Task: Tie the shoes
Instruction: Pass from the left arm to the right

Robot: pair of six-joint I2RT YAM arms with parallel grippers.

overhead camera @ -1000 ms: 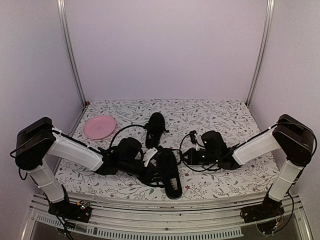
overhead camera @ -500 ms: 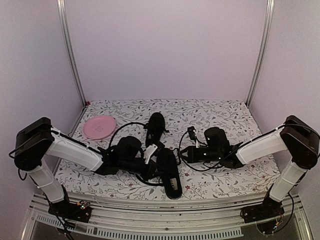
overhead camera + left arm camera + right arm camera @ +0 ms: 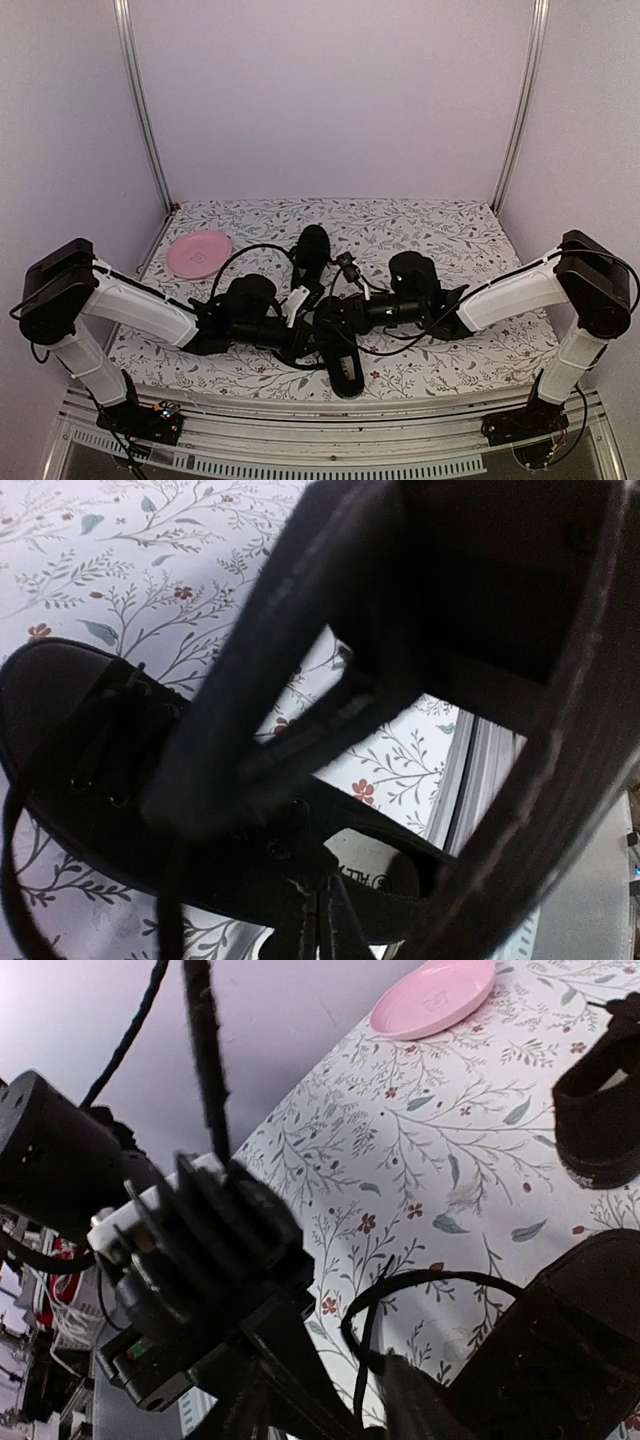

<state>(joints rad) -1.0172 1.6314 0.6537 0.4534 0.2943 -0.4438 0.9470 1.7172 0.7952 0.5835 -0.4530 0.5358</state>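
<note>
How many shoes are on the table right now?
2. The near shoe lies at the front, centre; the far shoe sits behind it, right of the pink plate. No others show.

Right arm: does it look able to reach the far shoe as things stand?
Probably yes. In the top view the far shoe lies just beyond the right gripper, and nothing stands between them. The left gripper is at the near shoe, to one side of that path.
</note>
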